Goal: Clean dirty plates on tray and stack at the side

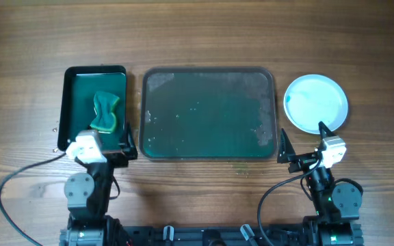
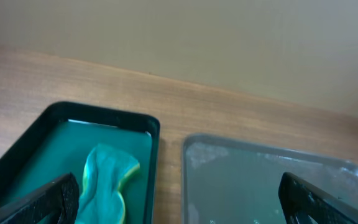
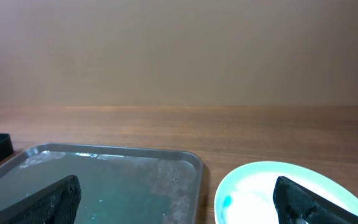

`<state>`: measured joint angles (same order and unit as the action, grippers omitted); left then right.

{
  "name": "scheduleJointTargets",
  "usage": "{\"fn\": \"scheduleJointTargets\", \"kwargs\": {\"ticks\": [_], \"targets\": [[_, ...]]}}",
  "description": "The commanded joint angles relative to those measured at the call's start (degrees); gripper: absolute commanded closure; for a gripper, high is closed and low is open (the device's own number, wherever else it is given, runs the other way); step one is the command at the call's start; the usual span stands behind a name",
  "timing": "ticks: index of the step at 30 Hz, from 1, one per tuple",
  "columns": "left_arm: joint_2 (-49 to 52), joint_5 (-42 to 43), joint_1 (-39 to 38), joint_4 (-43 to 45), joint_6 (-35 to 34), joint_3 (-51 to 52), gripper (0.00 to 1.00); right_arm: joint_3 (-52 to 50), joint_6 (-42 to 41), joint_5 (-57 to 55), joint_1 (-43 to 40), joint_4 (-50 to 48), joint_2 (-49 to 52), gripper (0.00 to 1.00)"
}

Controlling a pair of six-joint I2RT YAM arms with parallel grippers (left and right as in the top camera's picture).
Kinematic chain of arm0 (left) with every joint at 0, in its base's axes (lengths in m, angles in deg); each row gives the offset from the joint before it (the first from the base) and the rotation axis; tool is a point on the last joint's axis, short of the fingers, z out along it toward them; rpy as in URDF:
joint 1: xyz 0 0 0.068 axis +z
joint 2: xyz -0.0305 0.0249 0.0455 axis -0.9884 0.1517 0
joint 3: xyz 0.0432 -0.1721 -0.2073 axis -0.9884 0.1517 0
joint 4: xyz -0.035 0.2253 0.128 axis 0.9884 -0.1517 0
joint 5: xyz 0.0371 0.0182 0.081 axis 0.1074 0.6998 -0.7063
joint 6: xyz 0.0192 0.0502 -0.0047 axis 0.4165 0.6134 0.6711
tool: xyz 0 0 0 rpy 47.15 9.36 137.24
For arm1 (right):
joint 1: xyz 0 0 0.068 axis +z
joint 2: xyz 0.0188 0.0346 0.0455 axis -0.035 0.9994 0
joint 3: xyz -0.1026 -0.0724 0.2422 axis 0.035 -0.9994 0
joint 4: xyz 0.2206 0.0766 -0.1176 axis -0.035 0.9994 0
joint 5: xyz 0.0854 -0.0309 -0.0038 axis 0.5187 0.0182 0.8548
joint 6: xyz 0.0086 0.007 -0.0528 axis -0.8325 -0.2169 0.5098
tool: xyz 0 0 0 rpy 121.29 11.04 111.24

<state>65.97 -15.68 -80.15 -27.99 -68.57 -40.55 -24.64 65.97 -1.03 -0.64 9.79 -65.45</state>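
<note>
The large dark grey-green tray lies mid-table, wet and bare of plates; it also shows in the left wrist view and the right wrist view. A pale blue plate lies to the tray's right on the table and also shows in the right wrist view; whether other plates lie under it I cannot tell. My left gripper is open and empty at the near edge of the small green tray. My right gripper is open and empty, just near of the plate.
A smaller bright-green tray stands left of the big tray and holds a crumpled green-yellow sponge cloth, also in the left wrist view. A strip of bare wood separates the two trays.
</note>
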Motion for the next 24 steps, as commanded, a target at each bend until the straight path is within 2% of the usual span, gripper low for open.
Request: {"fn": "scheduleJointTargets", "kwargs": {"ticks": [1,9,14,24], "targets": [[-4.3,-1.1,-1.0,-0.3,-0.7,2.0,0.00,-0.1,0.2,-0.8,0.3,-0.2,-0.5,0.00],[-8.9,-2.1,-2.4,-0.9,-0.5,5.2,0.00,-0.1,0.2,-0.8,0.3,-0.2,-0.5,0.00],[-12.2,-2.3,-2.5,-4.8,-0.5,5.2,0.00,-0.1,0.2,-0.8,0.3,-0.2,-0.5,0.00],[-13.4,-2.3,-2.5,-4.7,-0.5,5.2,0.00,-0.1,0.2,-0.8,0.3,-0.2,-0.5,0.00]]}}
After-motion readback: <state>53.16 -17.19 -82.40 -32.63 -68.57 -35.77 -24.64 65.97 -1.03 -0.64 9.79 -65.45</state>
